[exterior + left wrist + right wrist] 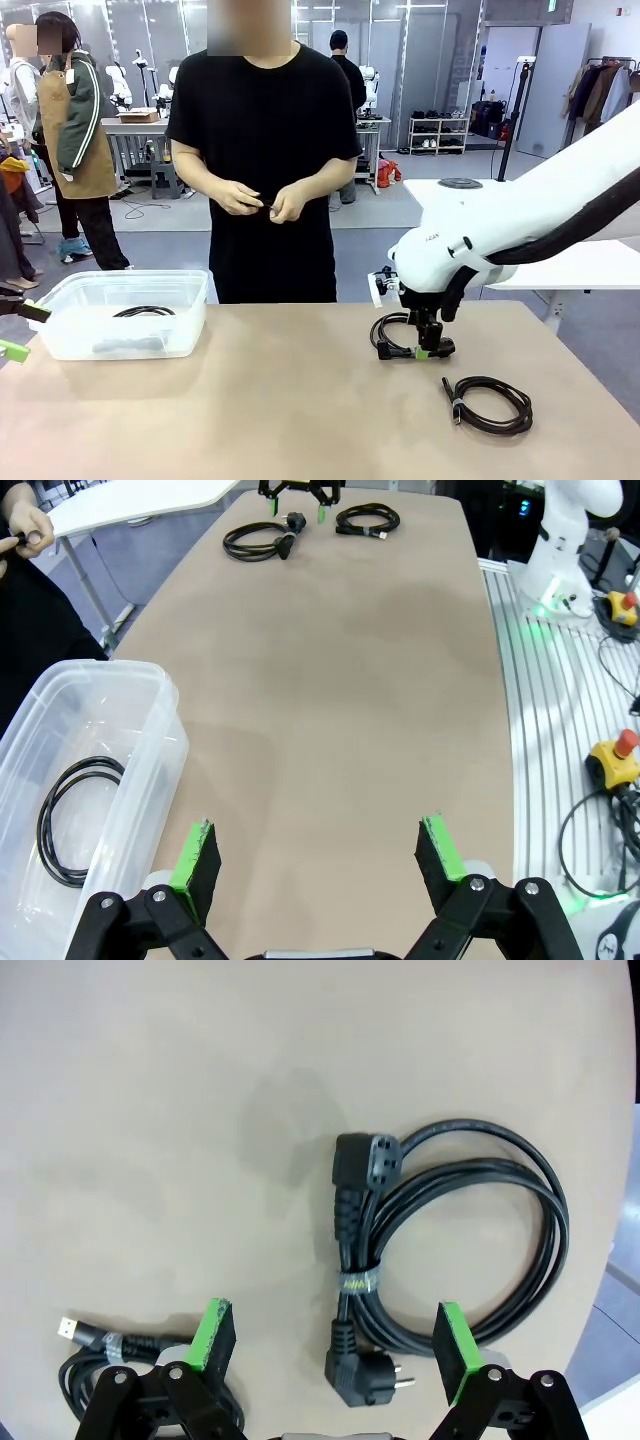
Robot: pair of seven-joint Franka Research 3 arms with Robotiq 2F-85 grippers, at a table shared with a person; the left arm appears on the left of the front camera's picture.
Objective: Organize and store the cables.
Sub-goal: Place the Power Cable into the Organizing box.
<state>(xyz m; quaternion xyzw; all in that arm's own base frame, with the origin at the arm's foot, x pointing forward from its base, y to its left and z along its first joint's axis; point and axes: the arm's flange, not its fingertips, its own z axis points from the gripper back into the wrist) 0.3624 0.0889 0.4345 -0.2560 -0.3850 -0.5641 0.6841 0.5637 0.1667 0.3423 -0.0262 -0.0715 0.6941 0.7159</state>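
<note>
While the right gripper (428, 348) hangs low over the power cord (390, 332) on the right half of the table (300, 410), its jaws stand wide apart, nothing held. In the right wrist view the green pads (216, 1330) flank the cord's (480, 1220) bound section: a band (360, 1282) ties the loops, with a chunky socket end (375, 1160) above it and an angled wall plug (365, 1375) below. Contact between fingers and cord: cannot tell.

Second cable (490, 403): coiled, lying apart from the power cord, nearer the robot's edge and further right. It has a small silver-white-tipped connector (68, 1327).

Third cable (143, 312): a thin black coil inside the clear plastic bin (130, 285) at the table's left.

Left gripper (318, 828): jaws fully spread, empty, above bare tabletop just beside the bin (150, 770), where the coil (70, 820) lies on the floor of it.

Person at the far side: both hands (265, 200) together at waist height, pinching something small and dark; what it is, cannot tell.
</note>
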